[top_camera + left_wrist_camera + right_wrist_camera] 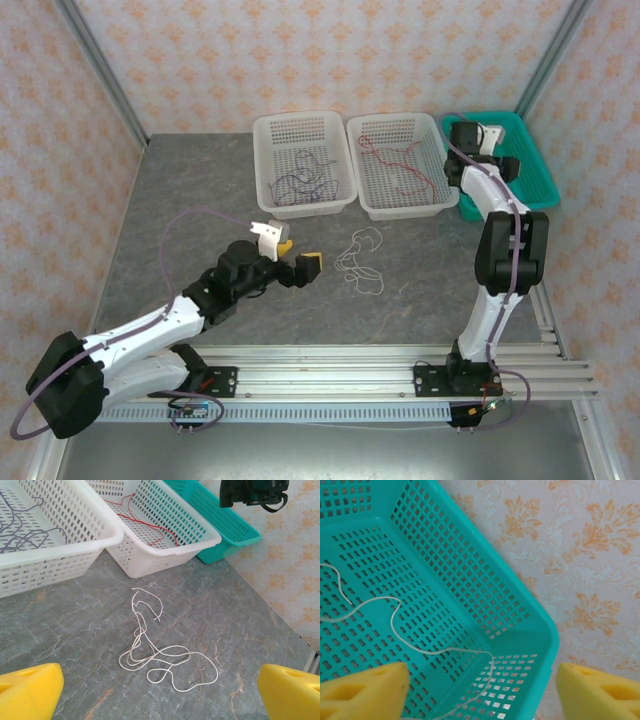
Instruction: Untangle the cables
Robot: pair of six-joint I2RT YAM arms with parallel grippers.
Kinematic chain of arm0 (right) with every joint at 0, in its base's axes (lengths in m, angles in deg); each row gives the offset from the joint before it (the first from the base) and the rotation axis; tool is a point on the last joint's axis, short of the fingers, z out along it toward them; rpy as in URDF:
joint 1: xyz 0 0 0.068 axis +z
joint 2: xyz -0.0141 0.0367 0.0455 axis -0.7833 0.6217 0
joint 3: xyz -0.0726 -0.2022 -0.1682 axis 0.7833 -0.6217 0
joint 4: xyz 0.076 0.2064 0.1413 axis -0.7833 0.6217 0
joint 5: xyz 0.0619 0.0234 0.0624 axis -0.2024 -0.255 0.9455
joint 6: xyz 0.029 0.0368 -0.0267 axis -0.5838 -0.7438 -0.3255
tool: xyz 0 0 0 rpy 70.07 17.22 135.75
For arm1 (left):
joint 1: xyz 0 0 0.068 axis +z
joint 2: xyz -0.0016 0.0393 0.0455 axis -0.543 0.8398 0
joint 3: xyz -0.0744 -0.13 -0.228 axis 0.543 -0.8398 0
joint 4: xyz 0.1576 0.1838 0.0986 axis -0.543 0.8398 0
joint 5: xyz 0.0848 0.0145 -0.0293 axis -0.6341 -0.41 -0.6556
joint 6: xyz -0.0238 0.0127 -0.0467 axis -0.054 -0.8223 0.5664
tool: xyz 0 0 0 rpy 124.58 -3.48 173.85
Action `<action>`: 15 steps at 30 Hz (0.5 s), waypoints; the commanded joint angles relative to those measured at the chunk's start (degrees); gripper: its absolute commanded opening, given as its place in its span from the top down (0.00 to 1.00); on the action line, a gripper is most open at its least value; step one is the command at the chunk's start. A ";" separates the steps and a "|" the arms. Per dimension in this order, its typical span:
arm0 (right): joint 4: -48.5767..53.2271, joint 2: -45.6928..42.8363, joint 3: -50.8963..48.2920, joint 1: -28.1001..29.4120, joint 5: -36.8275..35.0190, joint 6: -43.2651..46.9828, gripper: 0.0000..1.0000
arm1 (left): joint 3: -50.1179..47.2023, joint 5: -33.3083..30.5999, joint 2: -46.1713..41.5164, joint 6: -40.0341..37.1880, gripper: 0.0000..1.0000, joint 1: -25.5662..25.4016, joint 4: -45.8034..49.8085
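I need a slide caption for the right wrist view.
Open right end effector over the teal basket, a white cable lying inside.

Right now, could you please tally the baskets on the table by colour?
White baskets: 2
Teal basket: 1
Total: 3
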 commanded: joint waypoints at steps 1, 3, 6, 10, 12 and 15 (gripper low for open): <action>5.19 -0.52 4.05 0.07 3.81 -5.11 0.15 | -0.38 -2.62 -0.56 0.00 0.00 0.07 -0.08; 8.73 -1.85 4.58 0.14 6.09 -8.82 0.12 | 0.03 -2.69 -0.15 0.02 0.00 0.07 0.27; 3.42 -7.34 -2.25 1.67 11.21 -7.45 0.08 | 1.08 -1.95 0.96 -0.25 0.00 0.07 1.08; -9.80 -18.09 -16.04 8.31 21.40 1.45 0.07 | 3.01 -0.94 4.45 0.12 0.00 0.07 1.13; -16.91 -23.59 -22.36 11.63 23.80 4.88 0.07 | 4.35 0.49 7.41 0.35 0.00 0.09 0.52; -17.22 -31.18 -26.66 16.30 29.20 3.17 0.08 | 7.31 -0.46 12.33 2.37 0.01 0.07 0.80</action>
